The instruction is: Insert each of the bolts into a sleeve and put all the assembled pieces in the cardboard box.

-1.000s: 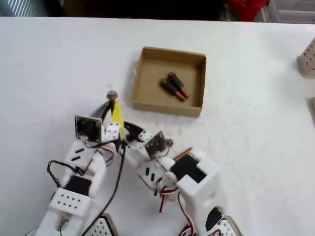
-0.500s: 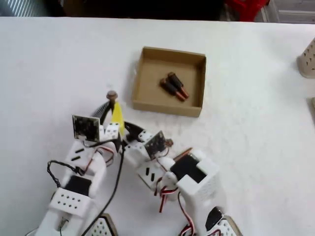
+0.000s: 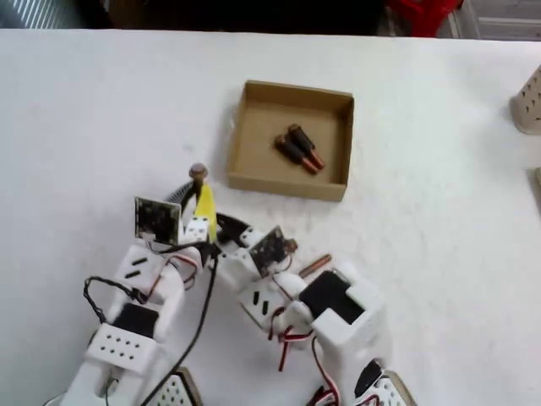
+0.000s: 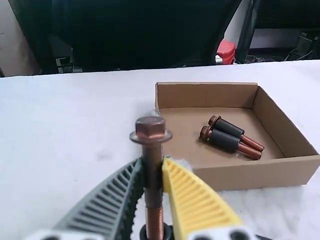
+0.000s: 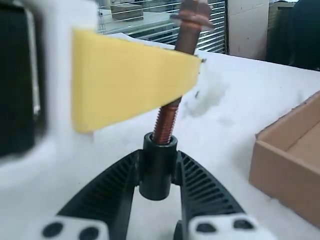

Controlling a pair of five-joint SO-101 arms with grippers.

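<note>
The white table (image 3: 439, 211) carries a cardboard box (image 3: 283, 183) towards its far side, and dark furniture stands behind the table. Inside the box lie two assembled pieces (image 3: 298, 148), side by side and touching. Near-left of the box, the left hand (image 4: 152, 162) is closed on the shank of a copper bolt (image 4: 150, 131), which stands nearly upright with its head on top. Just below, the right hand (image 5: 158, 156) is closed around a black sleeve (image 5: 157, 175). The threaded end of the bolt is inside the sleeve's upper opening. How deep it sits, I cannot tell.
</note>
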